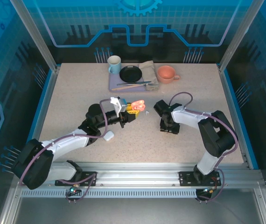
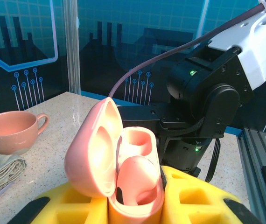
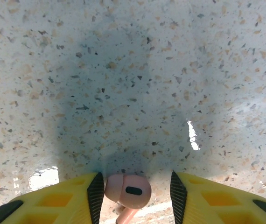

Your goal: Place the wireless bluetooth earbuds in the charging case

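Pink earbud [image 3: 126,190] lies unpinched inside the half-open right gripper [image 3: 135,187]; centre it before closing, left gripper [image 2: 135,208] clamping the open charging case [image 2: 95,154].

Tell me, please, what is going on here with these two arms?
The left end effector is shut on a pink charging case, held with its lid open; what looks like one pink earbud already sits inside. The right end effector points down at the table, its fingers open on either side of a loose pink earbud, not yet gripping it.
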